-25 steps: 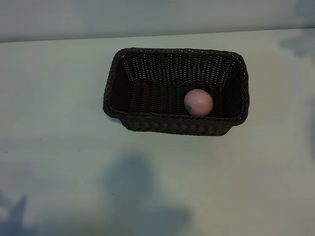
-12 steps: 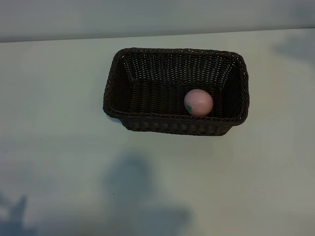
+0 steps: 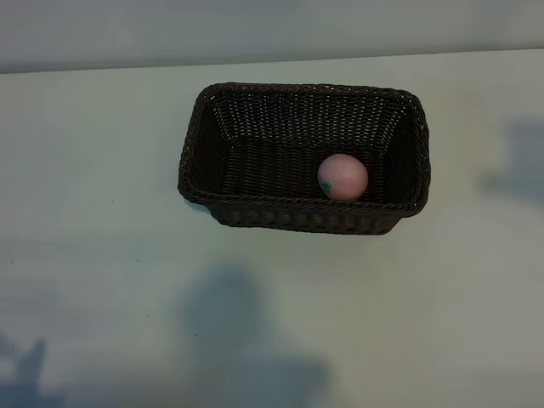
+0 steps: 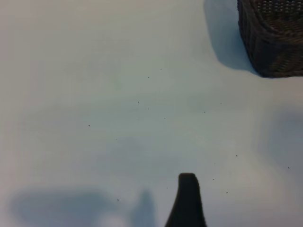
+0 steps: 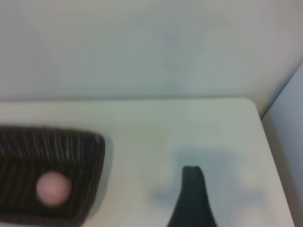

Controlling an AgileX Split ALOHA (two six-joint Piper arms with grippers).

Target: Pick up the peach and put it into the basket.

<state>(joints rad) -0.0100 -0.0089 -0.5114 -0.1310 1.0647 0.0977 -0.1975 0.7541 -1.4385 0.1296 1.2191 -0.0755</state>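
Pale table (image 3: pixel 102 255), peach (image 3: pixel 342 177) inside basket (image 3: pixel 255 208)

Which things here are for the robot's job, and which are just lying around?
For the job:
- peach, lying inside the basket
- basket, standing on the table

Just there:
- table, nothing else lying on it in these views
- wall behind the table

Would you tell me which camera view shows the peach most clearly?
The exterior view: the peach lies whole inside the basket, its green leaf mark visible. The right wrist view shows it only as a blurred pink ball in the basket; the left wrist view shows just a basket corner, no peach.
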